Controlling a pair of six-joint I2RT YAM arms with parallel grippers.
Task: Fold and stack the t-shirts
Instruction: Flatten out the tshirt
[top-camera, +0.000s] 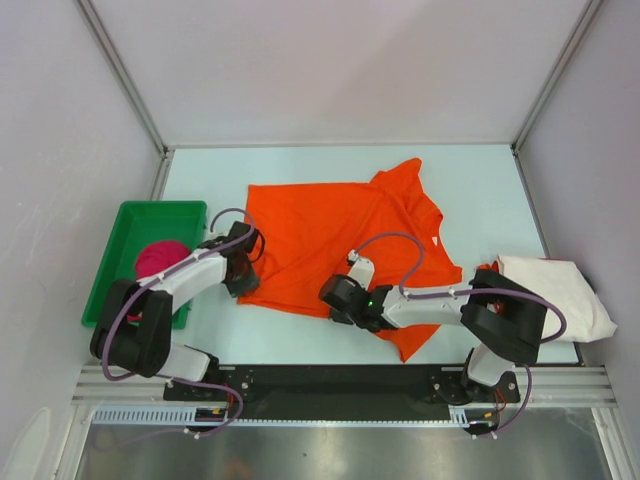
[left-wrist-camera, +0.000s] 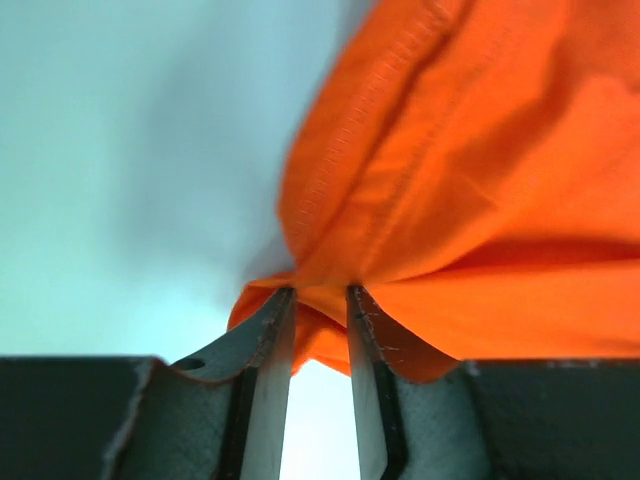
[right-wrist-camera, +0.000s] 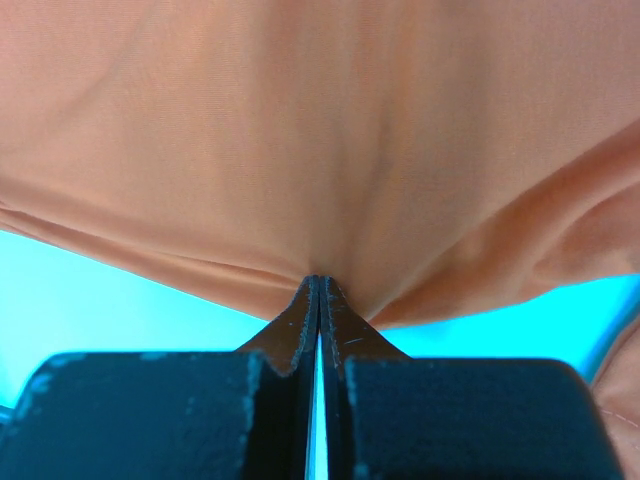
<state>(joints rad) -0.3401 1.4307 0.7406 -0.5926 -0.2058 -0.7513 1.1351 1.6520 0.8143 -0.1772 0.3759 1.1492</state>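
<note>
While the right arm pinches its near hem, the bright orange cloth t-shirt (top-camera: 340, 235) lies spread across the middle of the pale table (top-camera: 300, 165), not yet folded. Its left corner is between the left gripper's part-open fingers; the right gripper (right-wrist-camera: 318, 285) is closed tight on a fold nearer the middle. With the magenta-pink shirt (top-camera: 160, 258) balled in the green plastic tray (top-camera: 150, 212) and the off-white shirt (top-camera: 555, 290) heaped at the right edge, I judge folding barely begun — nothing is stacked.

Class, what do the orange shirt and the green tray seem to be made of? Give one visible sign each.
Orange shirt: soft matte cloth, likely knit; it creases and has a stitched hem. Green tray: probably plastic; stiff, even-coloured walls.
</note>
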